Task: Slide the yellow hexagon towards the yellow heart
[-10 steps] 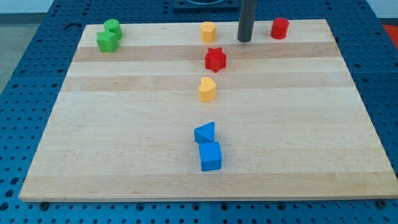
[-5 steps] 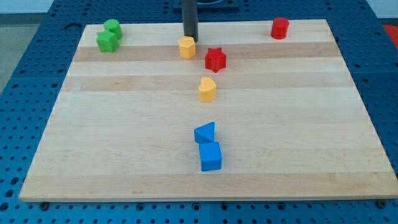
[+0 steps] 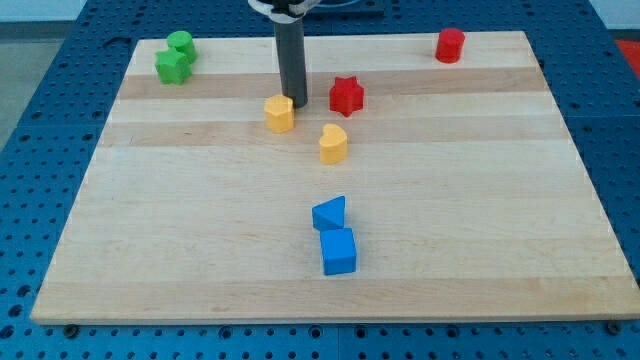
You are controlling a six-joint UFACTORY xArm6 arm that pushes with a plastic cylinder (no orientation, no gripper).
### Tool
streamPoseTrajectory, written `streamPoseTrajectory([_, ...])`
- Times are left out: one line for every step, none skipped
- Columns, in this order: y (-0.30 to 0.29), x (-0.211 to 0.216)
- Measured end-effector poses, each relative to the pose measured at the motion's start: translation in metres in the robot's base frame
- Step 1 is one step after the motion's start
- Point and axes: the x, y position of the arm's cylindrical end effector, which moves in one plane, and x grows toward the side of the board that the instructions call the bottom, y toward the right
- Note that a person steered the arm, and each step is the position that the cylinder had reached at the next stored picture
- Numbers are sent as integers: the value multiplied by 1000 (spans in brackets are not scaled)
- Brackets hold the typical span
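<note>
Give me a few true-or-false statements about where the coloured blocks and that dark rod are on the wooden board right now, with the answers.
1. My tip is right beside the yellow hexagon, on its upper right in the view. True.
2. The yellow hexagon touches the yellow heart. False: bare board shows between them, with the heart to the lower right.
3. The red star sits to the view's right of the rod. True.
4. The two blue blocks lie at the view's top edge. False: the blue triangle and blue cube sit low in the view.
5. The green blocks are in the top left corner. True.
</note>
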Motion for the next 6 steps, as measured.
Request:
streamPoseTrajectory([-20, 1])
streamPoseTrajectory([-46, 2])
streamPoseTrajectory([-68, 6])
streamPoseTrajectory([-53, 32])
streamPoseTrajectory([8, 45])
streamPoseTrajectory([43, 40])
